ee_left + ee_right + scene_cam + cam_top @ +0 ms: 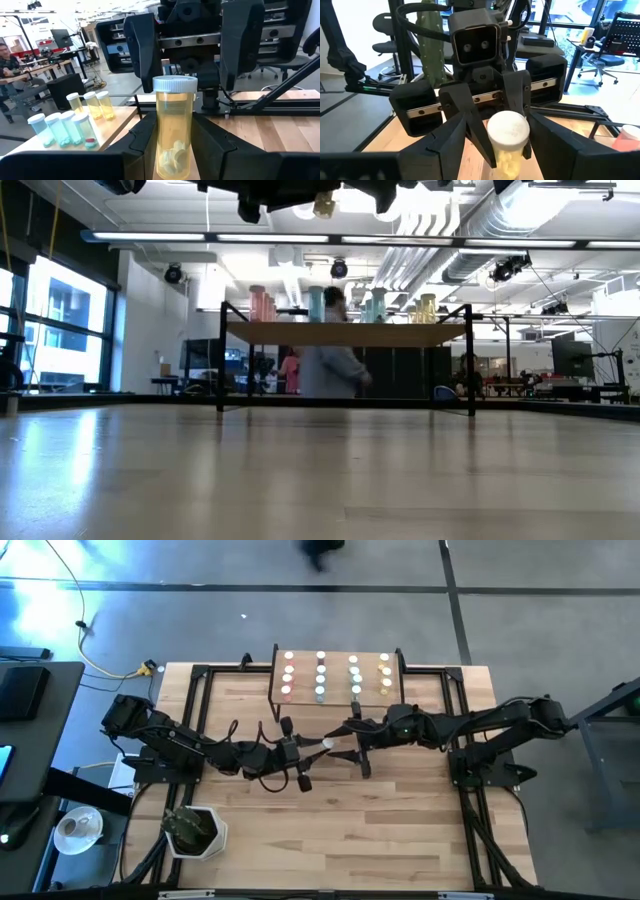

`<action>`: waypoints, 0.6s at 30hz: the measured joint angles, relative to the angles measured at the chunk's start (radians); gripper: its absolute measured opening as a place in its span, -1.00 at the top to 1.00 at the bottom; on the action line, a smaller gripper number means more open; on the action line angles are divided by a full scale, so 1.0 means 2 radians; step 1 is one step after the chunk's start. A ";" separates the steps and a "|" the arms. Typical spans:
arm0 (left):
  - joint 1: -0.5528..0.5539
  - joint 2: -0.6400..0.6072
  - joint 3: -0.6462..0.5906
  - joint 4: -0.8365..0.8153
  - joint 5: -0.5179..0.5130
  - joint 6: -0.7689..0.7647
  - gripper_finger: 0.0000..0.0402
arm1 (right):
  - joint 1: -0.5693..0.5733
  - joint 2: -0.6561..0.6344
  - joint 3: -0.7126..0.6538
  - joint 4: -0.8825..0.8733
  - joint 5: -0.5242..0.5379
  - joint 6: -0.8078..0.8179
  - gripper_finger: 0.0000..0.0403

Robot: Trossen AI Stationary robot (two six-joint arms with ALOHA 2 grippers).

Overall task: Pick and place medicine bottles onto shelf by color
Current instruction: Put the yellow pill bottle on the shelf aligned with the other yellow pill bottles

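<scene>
Handover just in front of the shelf (335, 677): left gripper (172, 145) clamps the yellow bottle (173, 127), right gripper (495, 145) brackets it wide; right should close before left releases.

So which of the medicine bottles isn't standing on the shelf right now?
The yellow medicine bottle with the white cap, held in the air between the left gripper and the right gripper; the other bottles stand in rows on the shelf.

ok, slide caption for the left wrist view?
Left gripper holds a yellow bottle upright, facing the open right gripper.
</scene>
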 joint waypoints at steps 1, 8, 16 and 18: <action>0.000 0.000 0.000 0.000 0.000 0.000 0.53 | 0.001 0.000 0.000 0.000 0.000 0.000 0.00; 0.000 0.000 0.000 0.004 0.002 -0.013 0.53 | 0.001 0.000 0.000 0.001 0.000 0.009 0.00; 0.000 0.000 0.000 0.018 0.004 0.008 0.53 | 0.000 0.000 0.000 0.007 0.003 0.009 0.00; 0.000 0.000 0.000 0.018 0.005 0.008 0.53 | 0.000 0.000 0.000 0.013 0.003 0.009 0.00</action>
